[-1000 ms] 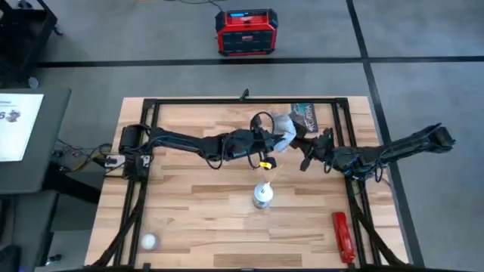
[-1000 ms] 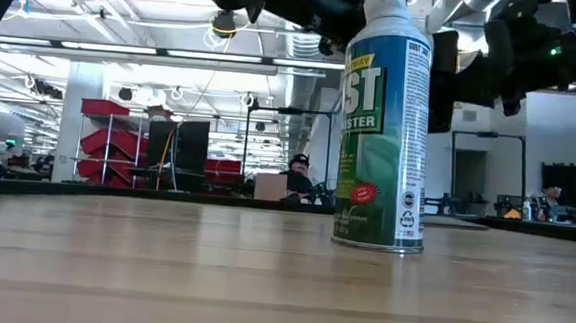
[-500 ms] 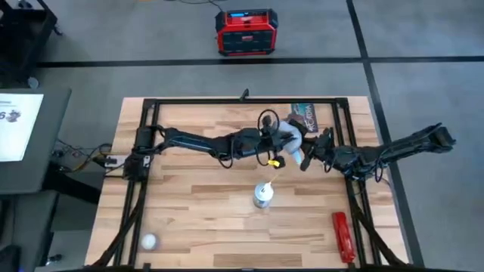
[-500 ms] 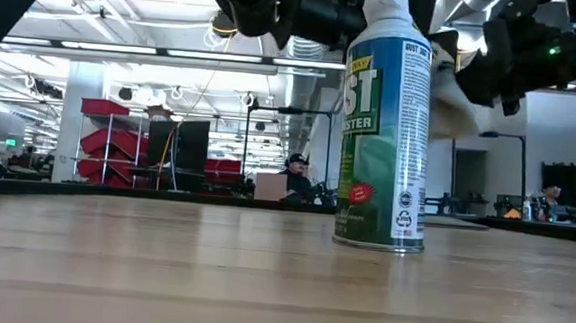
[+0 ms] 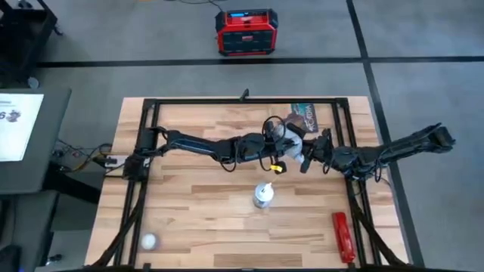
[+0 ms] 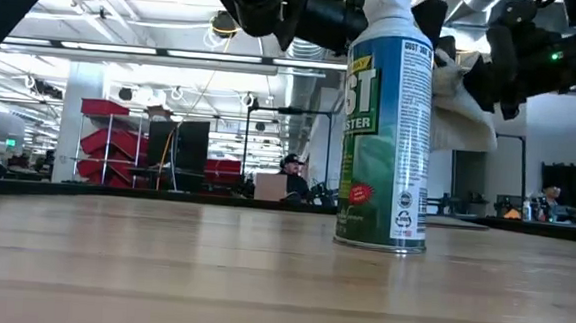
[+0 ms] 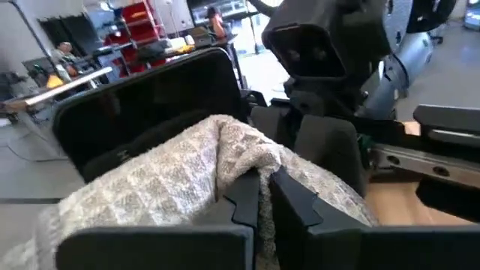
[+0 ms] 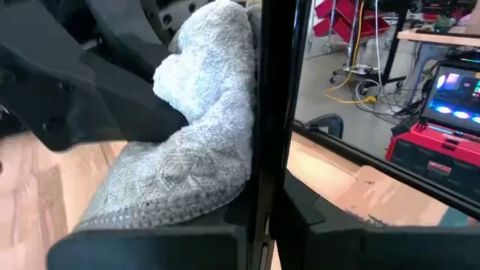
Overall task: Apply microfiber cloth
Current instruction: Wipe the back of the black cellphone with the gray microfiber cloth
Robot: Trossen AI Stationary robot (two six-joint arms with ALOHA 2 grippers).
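The microfiber cloth [image 7: 180, 172] is a pale, waffle-textured bundle, bunched up with my left gripper [image 7: 259, 201] shut on it. It lies against the face of a black phone [image 7: 142, 105], above the middle right of the table [image 5: 189, 211]. My right gripper [image 8: 264, 225] is shut on the phone [image 8: 274, 90], which shows edge-on in the right wrist view. In the high view my left gripper [image 5: 284, 148] and right gripper [image 5: 306, 158] meet with the cloth [image 5: 293, 140] between them. In the low view the cloth [image 6: 462, 107] hangs well above the tabletop. My left gripper pinches a bunched fold of the cloth [image 7: 240, 161] between its two fingers, several layers thick. It reaches in from the table's left. The cloth is clear of the table and its bulk rests against the phone's face. My right gripper pinches the phone between its two fingers at the end nearest the wrist [image 8: 262, 202]. It reaches in from the table's right. The phone sticks out past the fingertips, clear of the table, with the cloth against one face.
A green and white spray can [image 5: 262, 195] stands upright just nearer than the grippers. A dark printed booklet [image 5: 306, 115] lies at the far right, a red object [image 5: 342, 236] at the near right and a white ball [image 5: 149, 241] at the near left.
My left gripper has carried the cloth toward the table's right and a little nearer, up to the phone in my right gripper. The cloth now lies against the phone's face.
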